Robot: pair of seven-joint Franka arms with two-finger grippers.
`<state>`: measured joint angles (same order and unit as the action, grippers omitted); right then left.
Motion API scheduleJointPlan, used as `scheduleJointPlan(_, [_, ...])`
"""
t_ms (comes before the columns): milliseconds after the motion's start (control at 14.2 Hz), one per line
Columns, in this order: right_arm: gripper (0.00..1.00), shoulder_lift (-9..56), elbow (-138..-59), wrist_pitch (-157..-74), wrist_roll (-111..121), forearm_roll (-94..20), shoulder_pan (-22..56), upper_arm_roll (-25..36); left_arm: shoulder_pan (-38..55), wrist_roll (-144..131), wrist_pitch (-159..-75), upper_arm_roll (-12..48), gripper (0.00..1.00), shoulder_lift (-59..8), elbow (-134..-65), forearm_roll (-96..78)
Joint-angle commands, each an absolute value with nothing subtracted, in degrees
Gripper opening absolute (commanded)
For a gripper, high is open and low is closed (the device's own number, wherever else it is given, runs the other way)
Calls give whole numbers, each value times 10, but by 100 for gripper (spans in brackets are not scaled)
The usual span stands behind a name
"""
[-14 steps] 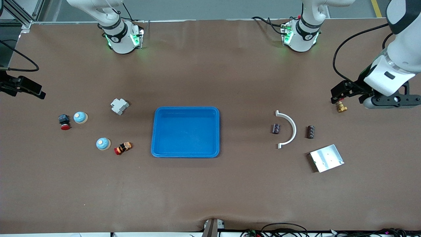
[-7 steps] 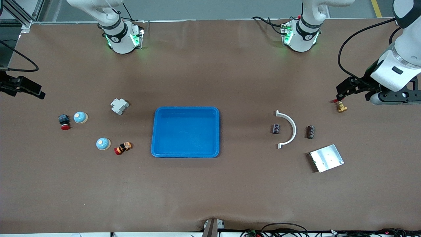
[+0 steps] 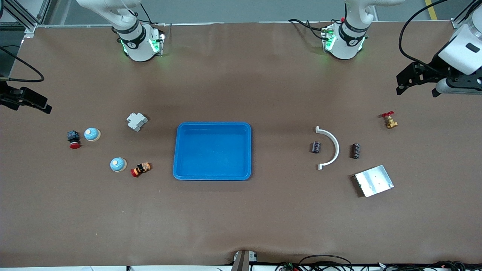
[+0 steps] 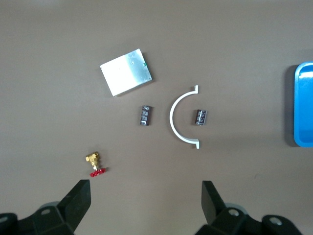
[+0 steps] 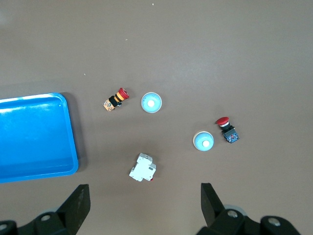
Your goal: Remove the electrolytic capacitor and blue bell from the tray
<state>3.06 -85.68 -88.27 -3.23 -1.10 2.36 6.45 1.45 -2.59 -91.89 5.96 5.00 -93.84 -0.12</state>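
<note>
Tray (image 3: 212, 151) sits empty mid-frame; capacitors (image 3: 315, 146) and blue bells (image 3: 118, 164) already lie on the desk (image 3: 241, 218). Left gripper (image 3: 416, 77) at right edge, right gripper (image 5: 142, 208) raised at left; jaws released, apparently task complete.

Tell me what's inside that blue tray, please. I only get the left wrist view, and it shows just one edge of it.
Observer: Nothing. The front view shows the tray with no item in it.
Operator: So where are the blue bells?
Observer: On the table toward the right arm's end, both apart from the tray: the farther blue bell and the nearer blue bell.
Operator: My left end effector looks open, up over the table by the brass valve. What about the other arm?
Observer: It waits. The right end effector hangs open over the table at the right arm's end, holding nothing.
</note>
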Motion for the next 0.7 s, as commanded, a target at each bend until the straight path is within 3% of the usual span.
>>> scheduleJointPlan(0, [100,33,-849,-881,-26,-7,20,62,-81,-31,-911,161,100,54,-941,8])
scheduleJointPlan(211, [100,33,-849,-881,-26,-7,20,62,-65,-41,-911,150,100,59,-940,6])
scheduleJointPlan(422, [100,33,-849,-881,-26,-7,20,62,8,-45,-906,71,100,78,-940,4])
scheduleJointPlan(633, [100,33,-849,-882,-26,-7,20,62,9,-36,-903,72,100,80,-941,5])
